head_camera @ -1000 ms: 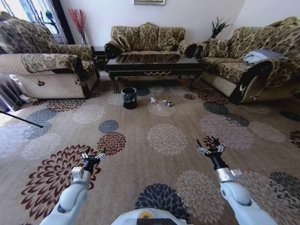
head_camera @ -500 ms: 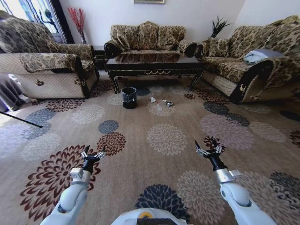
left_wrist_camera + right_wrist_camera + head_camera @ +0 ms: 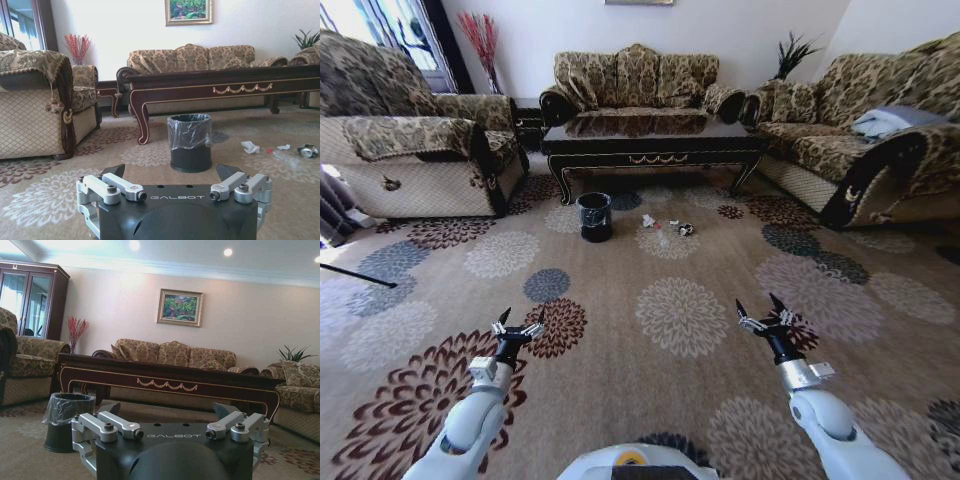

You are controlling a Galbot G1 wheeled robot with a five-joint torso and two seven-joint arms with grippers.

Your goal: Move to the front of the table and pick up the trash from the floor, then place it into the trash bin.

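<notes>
Left tool (image 3: pixel 517 327): low over carpet (image 3: pixel 620 300), fingers spread, empty.
Bin (image 3: pixel 594 215): on carpet before coffee table.
Trash (image 3: pixel 666 228): just right of bin, well ahead of both tools.
Right tool (image 3: pixel 764 319): fingers spread, empty.

In the head view the trash (image 3: pixel 665 226) on the floor (image 3: pixel 650 310) off the trash bin's (image 3: pixel 594 216) right side is too small to sort into single pieces; a white wad and a dark bit can be made out, little more. One of the table's (image 3: pixel 650 150) far legs shows below its apron in the left wrist view. In the left wrist view the table runs off the picture's right edge, and the clear bottle (image 3: pixel 284 156) is faint against the carpet. In the right wrist view the foot of the bin shows to the left of the gripper body.
</notes>
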